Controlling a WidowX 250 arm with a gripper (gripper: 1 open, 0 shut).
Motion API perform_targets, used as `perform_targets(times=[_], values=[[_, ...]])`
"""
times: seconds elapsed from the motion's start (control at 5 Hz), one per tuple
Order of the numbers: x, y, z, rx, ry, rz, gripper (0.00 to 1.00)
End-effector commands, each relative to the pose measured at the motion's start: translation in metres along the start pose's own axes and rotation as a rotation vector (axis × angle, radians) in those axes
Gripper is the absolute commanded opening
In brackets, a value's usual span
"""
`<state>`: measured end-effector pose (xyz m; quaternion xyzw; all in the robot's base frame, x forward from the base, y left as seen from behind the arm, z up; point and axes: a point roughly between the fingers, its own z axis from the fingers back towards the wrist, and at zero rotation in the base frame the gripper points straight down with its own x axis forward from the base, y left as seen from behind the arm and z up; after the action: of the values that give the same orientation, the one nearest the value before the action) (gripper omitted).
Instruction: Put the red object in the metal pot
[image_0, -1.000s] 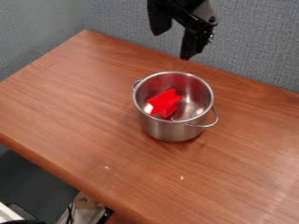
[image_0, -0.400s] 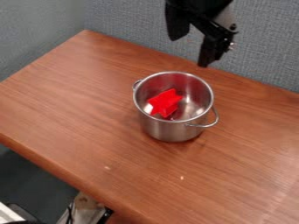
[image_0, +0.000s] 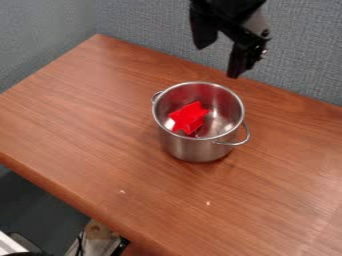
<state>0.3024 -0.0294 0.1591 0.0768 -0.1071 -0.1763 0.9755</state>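
Red object (image_0: 189, 118) first: lying inside the metal pot (image_0: 201, 124), below the claw and toward the camera, tilted against the near-left inner wall. Apparently resting on the pot floor, though the contact is hidden.

Claw (image_0: 225, 45): high in the frame, pointing steeply down, fingers spread wide, nothing between them. Holding nothing. Well clear of the pot rim, up and behind it.

Below the claw: bare wooden table (image_0: 80, 100), the far edge just behind. Pot sitting near mid-table, upright, two small loop handles showing, one on its upper left side and one on its lower right. Beyond the table, behind the claw: grey textured wall (image_0: 54, 30). Far below, past the near table edge: dark floor with some pale clutter, too small to name.

Judged state: task looks done, object in the pot, claw free.

Risks from here:
- Descending straight down again could clip the pot's back rim and shove or tip it; cause would be the open fingers reaching wider than a closed pair.
- Red piece leaning, not flat; a knock to the pot might shift it, though the straight walls look tall enough to keep it in.
- Pot on smooth wood, likely to slide on any nudge.
- Safest course: retreat upward or away, no further contact.
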Motion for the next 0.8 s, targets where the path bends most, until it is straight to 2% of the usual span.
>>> perform_targets(times=[0.0, 0.2, 0.4, 0.6], values=[[-0.005, 0.009, 0.022, 0.002, -0.027, 0.002, 1.00], [-0.003, 0.011, 0.031, -0.006, -0.009, -0.027, 1.00], [-0.005, 0.011, 0.025, -0.019, 0.013, -0.048, 1.00], [-0.006, 0.014, 0.018, -0.008, 0.026, 0.041, 1.00]])
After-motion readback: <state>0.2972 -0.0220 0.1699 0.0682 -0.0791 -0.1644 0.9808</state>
